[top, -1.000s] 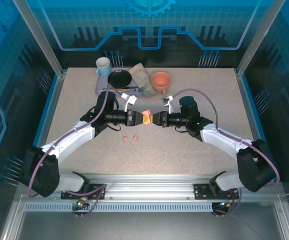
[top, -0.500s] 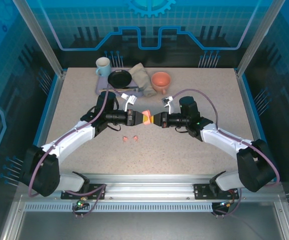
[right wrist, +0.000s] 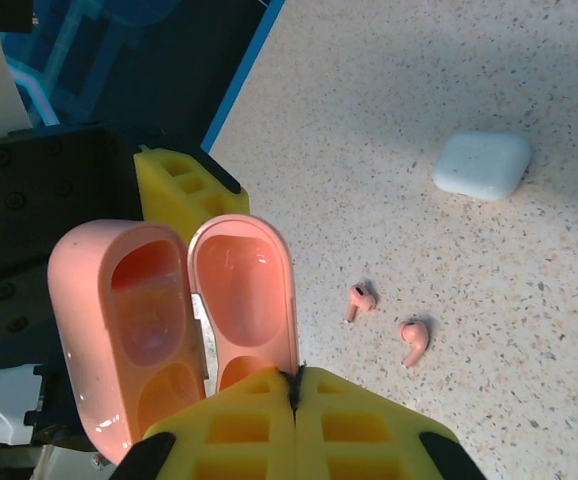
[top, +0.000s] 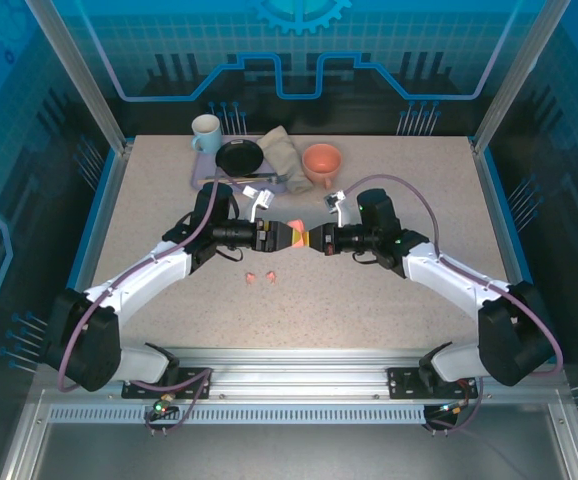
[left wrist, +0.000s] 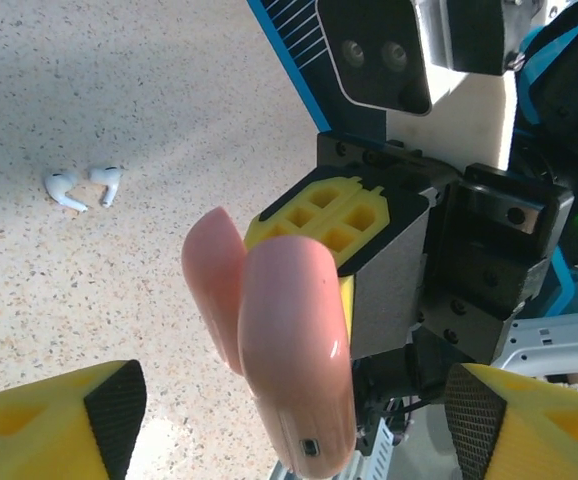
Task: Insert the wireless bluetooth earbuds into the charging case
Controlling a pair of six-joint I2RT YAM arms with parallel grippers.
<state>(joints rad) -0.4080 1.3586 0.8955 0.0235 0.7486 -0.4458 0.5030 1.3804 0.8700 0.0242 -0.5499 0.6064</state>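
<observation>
A salmon-pink charging case [right wrist: 239, 290] hangs open above the table, both halves showing hollow insides. My right gripper [right wrist: 294, 385] is shut on the edge of its lid. My left gripper [left wrist: 289, 405] is open, its yellow fingers [left wrist: 49, 420] wide apart on either side of the pink case [left wrist: 289, 340] without touching it. From above, the two grippers [top: 281, 236] [top: 309, 238] meet nose to nose with the case [top: 295, 232] between them. Two pink earbuds [right wrist: 359, 299] [right wrist: 413, 338] lie on the table, just in front of the grippers [top: 261, 276]. Two white earbuds [left wrist: 64, 188] [left wrist: 106, 182] lie together.
A closed white case [right wrist: 482, 163] rests on the table beyond the pink earbuds. Along the back edge stand a mug [top: 206, 130], a black pan [top: 239, 156], a folded cloth [top: 281, 150] and an orange bowl [top: 321, 160].
The two grippers have drawn slightly closer together, and less of the pink case shows between them from above. The earbuds on the table have not moved.
</observation>
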